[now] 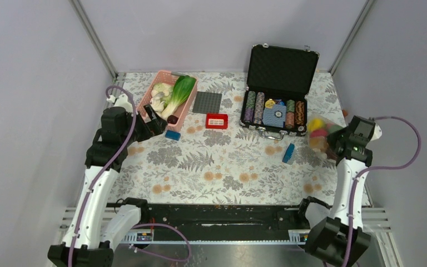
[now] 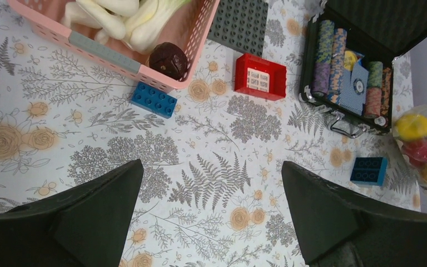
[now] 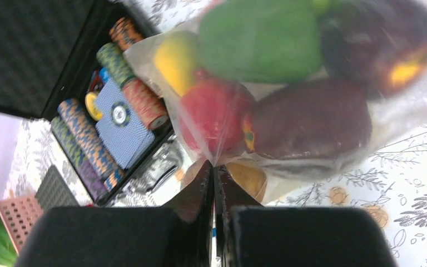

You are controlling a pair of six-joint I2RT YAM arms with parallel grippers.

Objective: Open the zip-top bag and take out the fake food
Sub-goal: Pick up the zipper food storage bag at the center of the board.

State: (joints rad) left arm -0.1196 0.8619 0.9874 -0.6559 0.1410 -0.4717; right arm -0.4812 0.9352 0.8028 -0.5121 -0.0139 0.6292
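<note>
We see bright, even, diffuse light, with only faint shadows on the floral tablecloth [image 1: 217,161]. In the right wrist view the zip-top bag [image 3: 417,105] and its fake food [image 3: 311,125] are soft with blur, and the top right corner is washed pale. The left wrist view is sharp.

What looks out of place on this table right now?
A dark maroon piece sits in the pink basket corner beside the bok choy, while the fake food is inside the zip-top bag, pinched by the right gripper.

Poker-chip case [image 1: 281,72] and blue brick [image 1: 288,152] stand left of the zip-top bag [image 1: 318,138]; table [image 1: 222,167] beyond lies free
</note>
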